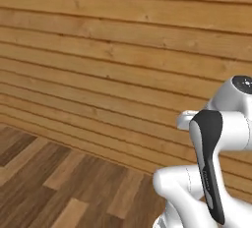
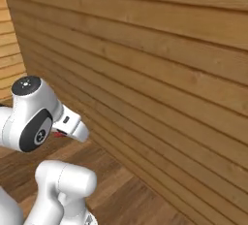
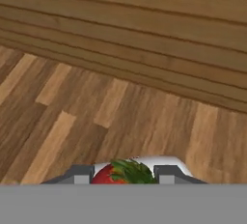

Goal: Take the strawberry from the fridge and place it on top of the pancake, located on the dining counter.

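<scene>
Here is the hand view, and the strawberry (image 3: 117, 174) sits right at the bottom of it, red with a tuft of green leaves on top, wedged between the two dark fingertips (image 3: 79, 174) of the pincer (image 3: 123, 175). The tips press in on either side of the fruit, so the pincer is closed down tight with the strawberry in its grip. Beyond it spreads a wooden plank floor (image 3: 96, 107), and past that a wall of horizontal wooden boards (image 3: 144, 20).

From the right base view, the white arm (image 2: 34, 117) folds up at the lower left, and a sliver of red peeks out just beneath its wrist, at the strawberry's spot (image 2: 59, 134). The plank wall (image 2: 160, 73) runs across the whole background here too.

In the left base view the arm (image 1: 216, 138) rises at the lower right against the plank wall (image 1: 98, 50), with the floor (image 1: 59, 183) below it.
</scene>
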